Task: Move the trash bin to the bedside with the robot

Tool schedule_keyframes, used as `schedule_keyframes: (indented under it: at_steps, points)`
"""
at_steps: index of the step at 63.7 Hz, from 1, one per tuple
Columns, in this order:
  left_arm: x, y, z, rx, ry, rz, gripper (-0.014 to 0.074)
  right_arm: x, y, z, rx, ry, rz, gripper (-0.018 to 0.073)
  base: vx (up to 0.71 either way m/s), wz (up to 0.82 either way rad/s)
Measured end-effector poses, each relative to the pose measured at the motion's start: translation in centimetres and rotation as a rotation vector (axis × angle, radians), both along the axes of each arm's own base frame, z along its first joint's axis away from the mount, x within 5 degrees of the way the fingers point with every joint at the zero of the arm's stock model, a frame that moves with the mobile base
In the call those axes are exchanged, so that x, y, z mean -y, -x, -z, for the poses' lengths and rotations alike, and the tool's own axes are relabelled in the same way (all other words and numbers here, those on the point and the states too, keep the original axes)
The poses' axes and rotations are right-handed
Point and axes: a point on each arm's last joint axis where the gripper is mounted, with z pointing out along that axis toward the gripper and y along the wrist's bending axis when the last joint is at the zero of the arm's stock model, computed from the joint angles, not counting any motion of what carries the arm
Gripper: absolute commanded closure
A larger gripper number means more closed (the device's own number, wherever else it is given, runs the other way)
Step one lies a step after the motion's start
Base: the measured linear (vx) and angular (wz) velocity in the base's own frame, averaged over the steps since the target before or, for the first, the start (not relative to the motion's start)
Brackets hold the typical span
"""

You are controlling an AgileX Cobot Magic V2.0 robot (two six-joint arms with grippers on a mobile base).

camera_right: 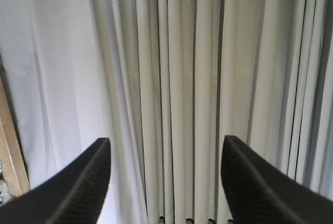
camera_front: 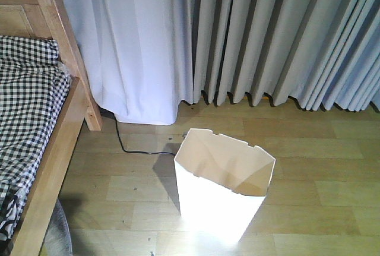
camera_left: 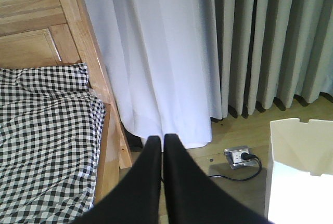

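Two grippers: both seen only from their own wrist views; neither touches anything.
Left gripper (camera_left: 159, 142): lower centre of the left wrist view, its two black fingers (camera_left: 179, 182) pressed together tip to tip, clenched on nothing.
Right gripper (camera_right: 166, 148): black textured fingers (camera_right: 83, 182) at the lower left and lower right of the right wrist view, spread wide, released, with only curtain between them.
Trash bin (camera_front: 222, 187): white, cream inside, angular notched rim, upright on the wooden floor (camera_front: 320, 179) at lower centre of the front view, well apart from both sets of jaws.
Bin relative to left jaws: in the left wrist view the bin's corner sits at the lower right edge of the frame, to the right of the closed tips, not between them.
Bin relative to right jaws: not in the right wrist view at all.
Bedside (camera_front: 56, 143): light wooden frame with black-and-white checkered bedding (camera_front: 27, 107) along the left edge of the front view; a strip of bare floor separates it from the bin.
Front and left wrist views: a black cable (camera_front: 127, 146) running across the floor from the bed post toward the bin.
Left wrist view only: a floor socket (camera_left: 238, 156) with a plug in it, between the jaws and the bin.
Far: white drape (camera_front: 130, 42) and grey pleated curtains (camera_front: 285, 30) across the top of every view.
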Motion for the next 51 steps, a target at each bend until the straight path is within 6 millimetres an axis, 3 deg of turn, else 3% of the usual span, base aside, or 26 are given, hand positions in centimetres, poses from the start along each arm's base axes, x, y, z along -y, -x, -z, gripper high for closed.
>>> schedule_keyframes:
  at_steps: [13, 51]
  points:
    - [0.00, 0.00, 0.00, 0.000, 0.000, 0.000, 0.0603, -0.05, 0.00, 0.17, -0.019, 0.011, -0.006, 0.0573, 0.00, 0.00]
    - [0.00, 0.00, 0.00, 0.000, 0.000, 0.000, 0.0603, 0.05, -0.10, 0.40, -0.013, 0.024, 0.005, 0.0567, 0.00, 0.00]
